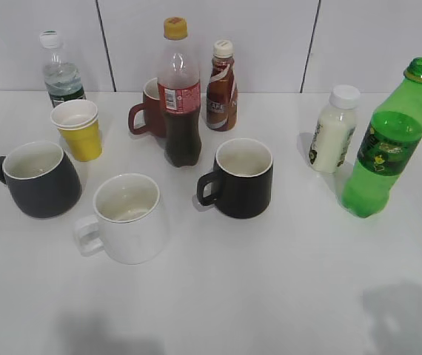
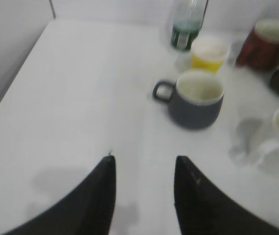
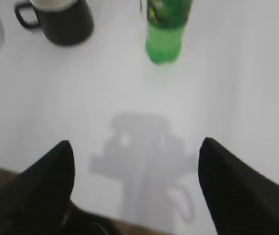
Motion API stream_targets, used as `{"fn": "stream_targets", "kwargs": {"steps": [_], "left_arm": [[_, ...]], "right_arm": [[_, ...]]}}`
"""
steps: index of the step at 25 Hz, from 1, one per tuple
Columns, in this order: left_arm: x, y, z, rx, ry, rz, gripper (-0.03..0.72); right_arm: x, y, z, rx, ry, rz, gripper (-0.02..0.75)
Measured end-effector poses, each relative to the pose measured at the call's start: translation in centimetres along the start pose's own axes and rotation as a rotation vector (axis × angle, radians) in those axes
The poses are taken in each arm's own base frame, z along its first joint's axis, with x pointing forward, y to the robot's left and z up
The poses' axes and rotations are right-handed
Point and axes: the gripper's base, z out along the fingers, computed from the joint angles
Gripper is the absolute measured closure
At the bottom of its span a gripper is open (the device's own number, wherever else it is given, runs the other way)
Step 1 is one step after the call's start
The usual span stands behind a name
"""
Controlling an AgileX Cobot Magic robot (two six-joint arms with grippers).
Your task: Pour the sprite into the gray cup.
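The sprite (image 1: pixel 385 144), a green bottle with a dark label and a green cap, stands upright at the right of the table; its lower half shows in the right wrist view (image 3: pixel 165 27). The gray cup (image 1: pixel 39 180), bulging with a cream inside, stands at the left, handle to the left; it also shows in the left wrist view (image 2: pixel 196 99). My left gripper (image 2: pixel 144 164) is open and empty, well short of the gray cup. My right gripper (image 3: pixel 137 147) is open wide and empty, short of the sprite. Neither gripper shows in the exterior view.
A white mug (image 1: pixel 126 218) and a black mug (image 1: pixel 240 177) stand in the middle. Behind are a cola bottle (image 1: pixel 179 92), a brown coffee bottle (image 1: pixel 221 86), a maroon mug (image 1: pixel 148 111), a yellow cup (image 1: pixel 79 129), a water bottle (image 1: pixel 61 70) and a white milk bottle (image 1: pixel 335 129).
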Motion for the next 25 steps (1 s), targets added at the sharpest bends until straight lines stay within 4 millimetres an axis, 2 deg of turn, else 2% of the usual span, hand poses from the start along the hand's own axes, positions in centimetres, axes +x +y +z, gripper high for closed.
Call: {"fn": "stream_targets", "kwargs": {"steps": [4, 8, 11, 20, 25], "left_arm": [[1.5, 0.5, -0.9, -0.040, 0.061, 0.030, 0.375], [2.0, 0.4, -0.5, -0.028, 0.022, 0.052, 0.385], [2.0, 0.4, -0.4, -0.022, 0.017, 0.055, 0.396], [2.0, 0.3, -0.5, -0.020, 0.011, 0.056, 0.441], [2.9, 0.4, -2.0, -0.005, -0.094, 0.055, 0.447]], "right_arm": [[2.8, -0.5, -1.2, 0.065, 0.034, -0.001, 0.153], [4.2, -0.8, -2.1, 0.113, -0.075, 0.005, 0.167], [4.6, -0.8, -2.0, 0.116, -0.131, 0.006, 0.186], [4.5, -0.8, -2.0, 0.121, -0.146, 0.005, 0.251], [4.8, -0.8, -2.3, 0.123, -0.178, 0.005, 0.256]]}}
